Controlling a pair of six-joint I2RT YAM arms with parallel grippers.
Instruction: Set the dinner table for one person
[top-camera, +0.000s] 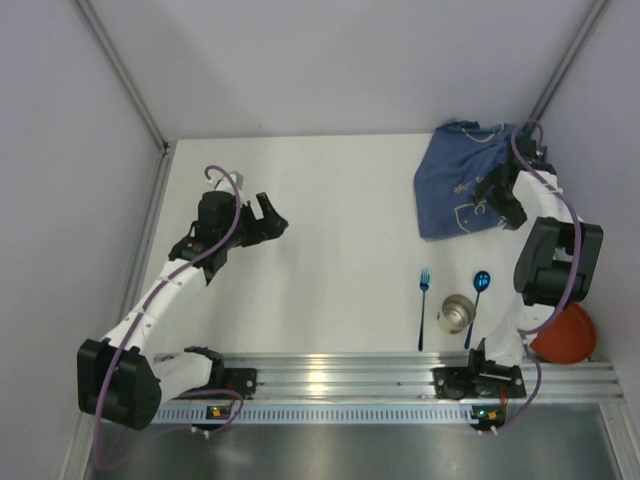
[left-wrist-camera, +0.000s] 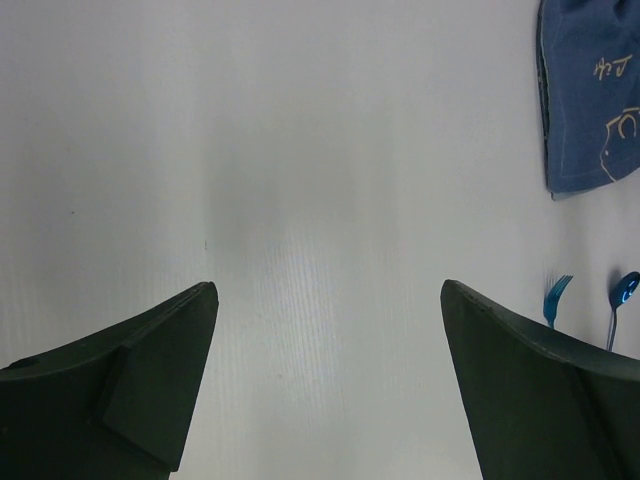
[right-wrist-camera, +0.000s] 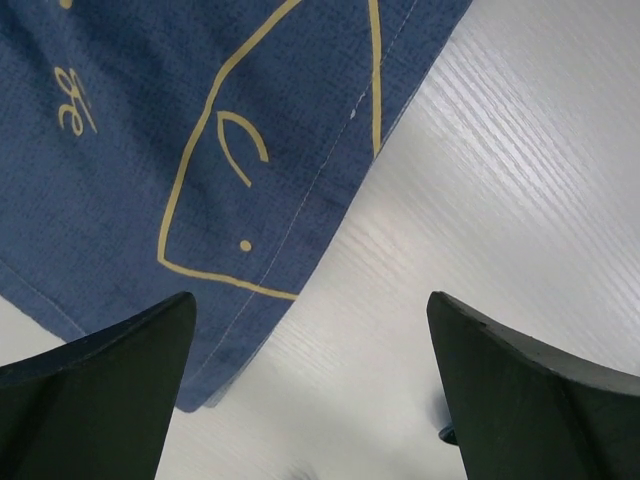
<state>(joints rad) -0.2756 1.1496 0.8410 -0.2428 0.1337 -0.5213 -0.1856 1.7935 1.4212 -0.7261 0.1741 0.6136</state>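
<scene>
The white dinner table (top-camera: 340, 230) fills the top view. A dark blue cloth mat (top-camera: 458, 180) with pale line drawings lies rumpled at the back right. A blue fork (top-camera: 423, 305), a small metal cup (top-camera: 456, 314) and a blue spoon (top-camera: 477, 300) lie near the front right. An orange plate (top-camera: 566, 334) sits at the right front edge. My right gripper (top-camera: 492, 195) is open and empty over the mat's right edge (right-wrist-camera: 200, 150). My left gripper (top-camera: 270, 217) is open and empty over bare table (left-wrist-camera: 320, 200).
A metal rail (top-camera: 380, 375) with both arm bases runs along the near edge. Grey walls close in the left, back and right sides. The left wrist view shows the mat corner (left-wrist-camera: 590, 100), fork tines (left-wrist-camera: 556, 298) and spoon (left-wrist-camera: 622, 296) at its right.
</scene>
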